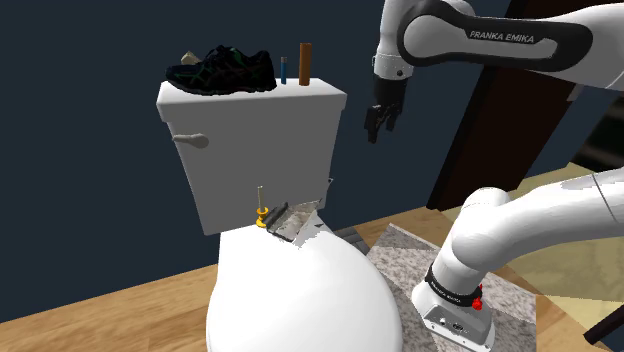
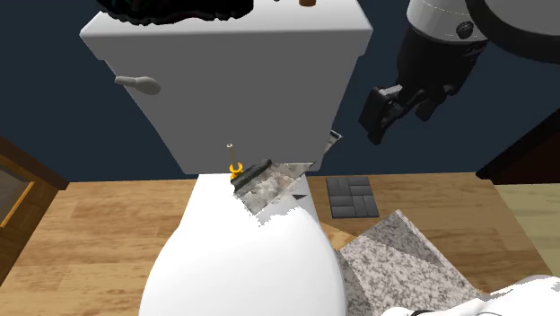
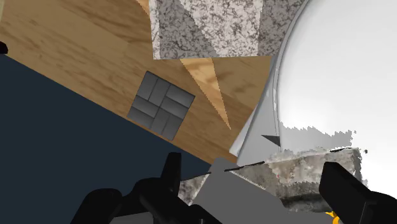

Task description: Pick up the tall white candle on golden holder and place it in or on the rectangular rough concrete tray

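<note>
Nearest, rounded white toilet lid (image 1: 300, 290). At its back edge, against white tank (image 1: 260, 150), rectangular rough grey concrete tray (image 1: 293, 222). Just outside tray's end, upright, thin pale candle on golden holder (image 1: 261, 207). Atop tank, black sneaker (image 1: 222, 70), small blue cylinder (image 1: 283, 70), brown cylinder (image 1: 304, 65). Well apart from candle, all-black gripper (image 1: 378, 128), fingers spread wide, grasping nothing.

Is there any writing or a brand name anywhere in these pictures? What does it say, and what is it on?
"FRANKA EMIKA": white letters on the dark upper section of the arm, in the shoulder view.
Marking on the dark ring at the arm's foot: too small to read.
Shoe and toilet tank: no readable text.
</note>
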Tool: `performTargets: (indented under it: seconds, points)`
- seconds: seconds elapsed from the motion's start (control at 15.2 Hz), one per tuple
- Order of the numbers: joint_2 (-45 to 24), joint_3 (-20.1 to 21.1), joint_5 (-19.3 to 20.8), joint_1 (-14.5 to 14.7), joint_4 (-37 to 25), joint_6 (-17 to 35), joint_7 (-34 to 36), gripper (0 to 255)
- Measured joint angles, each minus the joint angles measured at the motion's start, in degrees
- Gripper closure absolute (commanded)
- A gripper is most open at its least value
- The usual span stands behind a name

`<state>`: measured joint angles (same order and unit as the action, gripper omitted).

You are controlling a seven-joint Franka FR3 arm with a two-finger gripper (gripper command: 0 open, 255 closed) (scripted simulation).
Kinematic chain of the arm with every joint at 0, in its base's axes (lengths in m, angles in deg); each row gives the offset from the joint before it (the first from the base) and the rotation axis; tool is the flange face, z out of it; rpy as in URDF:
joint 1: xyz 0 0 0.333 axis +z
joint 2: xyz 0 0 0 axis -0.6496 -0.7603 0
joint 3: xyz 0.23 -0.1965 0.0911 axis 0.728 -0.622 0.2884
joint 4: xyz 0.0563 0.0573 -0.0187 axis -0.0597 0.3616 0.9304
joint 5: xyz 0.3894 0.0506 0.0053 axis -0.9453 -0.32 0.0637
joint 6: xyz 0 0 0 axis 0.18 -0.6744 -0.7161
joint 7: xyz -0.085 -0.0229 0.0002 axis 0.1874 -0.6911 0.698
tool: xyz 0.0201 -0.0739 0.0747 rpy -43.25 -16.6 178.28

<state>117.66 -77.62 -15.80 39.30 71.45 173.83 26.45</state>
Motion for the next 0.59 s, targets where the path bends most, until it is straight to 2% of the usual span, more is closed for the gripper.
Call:
performTargets:
  seconds: [0.2, 0.59]
  points:
    - [0.39, 0.90, -0.68, 0.25, 2.07, 2.62, 1.62, 0]
    - [-0.58, 5.52, -3.35, 1.38, 10.16, 16.42, 9.32, 0]
